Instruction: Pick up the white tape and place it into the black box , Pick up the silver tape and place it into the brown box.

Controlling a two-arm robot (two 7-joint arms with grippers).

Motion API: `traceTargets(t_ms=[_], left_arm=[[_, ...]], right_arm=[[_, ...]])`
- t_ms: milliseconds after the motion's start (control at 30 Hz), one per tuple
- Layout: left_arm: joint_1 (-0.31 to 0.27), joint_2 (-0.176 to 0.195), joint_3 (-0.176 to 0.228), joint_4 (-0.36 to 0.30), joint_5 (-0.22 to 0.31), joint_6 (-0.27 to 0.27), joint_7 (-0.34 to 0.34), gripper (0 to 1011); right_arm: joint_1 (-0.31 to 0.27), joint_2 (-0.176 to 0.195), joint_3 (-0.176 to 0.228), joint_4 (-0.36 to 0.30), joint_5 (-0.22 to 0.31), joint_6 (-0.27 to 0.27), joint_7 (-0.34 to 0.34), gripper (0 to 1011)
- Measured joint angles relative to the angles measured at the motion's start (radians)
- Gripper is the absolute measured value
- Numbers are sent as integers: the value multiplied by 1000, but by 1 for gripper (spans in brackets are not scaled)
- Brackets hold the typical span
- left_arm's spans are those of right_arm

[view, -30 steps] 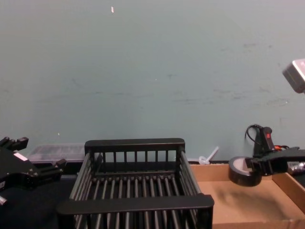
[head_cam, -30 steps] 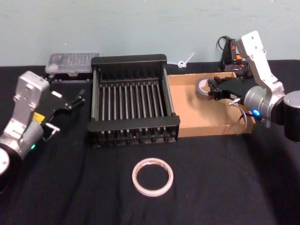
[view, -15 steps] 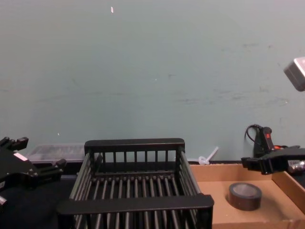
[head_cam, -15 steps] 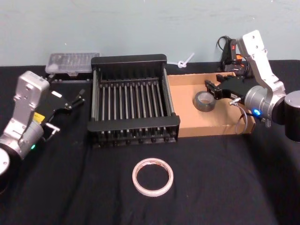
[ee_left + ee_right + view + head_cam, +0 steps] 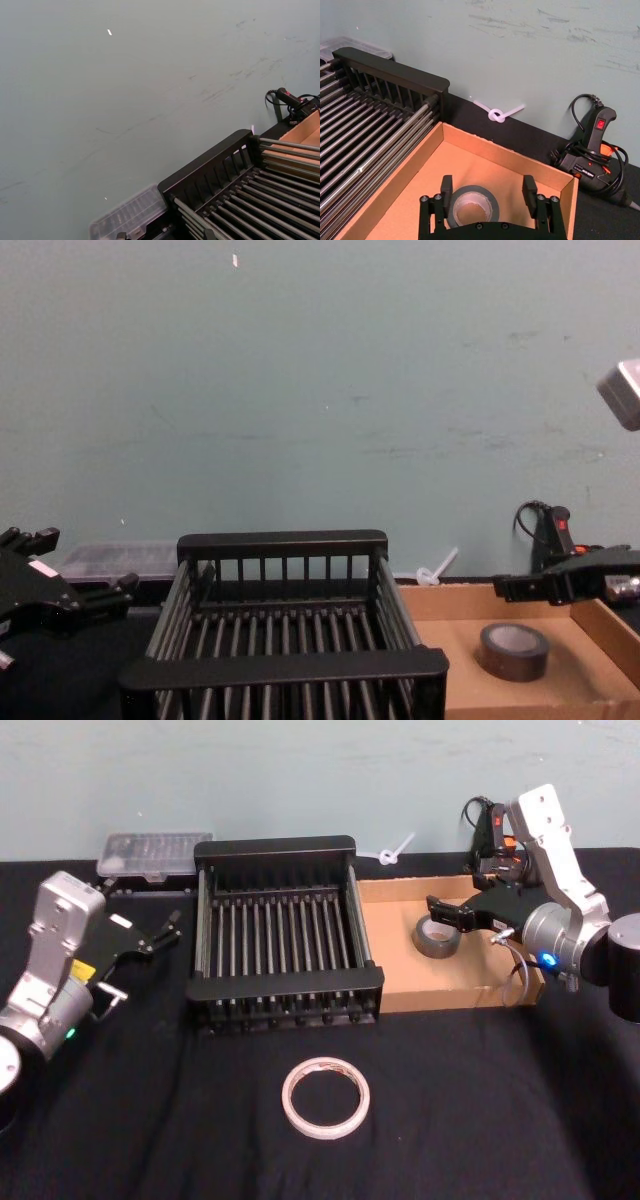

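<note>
White tape (image 5: 325, 1097) sits flat on the black cloth in front of the black box (image 5: 285, 935), closer to the left gripper (image 5: 165, 928); that's open. Right gripper (image 5: 447, 915) hangs spread above the silver tape (image 5: 437, 935) in the brown box (image 5: 450, 988).

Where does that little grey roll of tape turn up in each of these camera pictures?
Head view: the silver tape lies flat in the brown box, just below the open right gripper.
Chest view: silver tape low on the right, on the box floor.
Right wrist view: silver tape between the gripper's fingers, untouched.
Left wrist view: the roll is not in it.
Shared landmark: the black box beside the brown box.
</note>
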Motion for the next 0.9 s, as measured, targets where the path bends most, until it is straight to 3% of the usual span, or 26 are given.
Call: traceTargets(t_ms=[200, 667, 900], left_arm=[[0, 0, 0, 0, 0, 0, 0, 1001], [0, 0, 0, 0, 0, 0, 0, 1001], [0, 0, 0, 0, 0, 0, 0, 1001]], right_arm=[[0, 0, 0, -1, 1, 0, 0, 1002], [-5, 1, 3, -6, 1, -1, 3, 1002], [-54, 24, 26, -85, 19, -9, 24, 1002]])
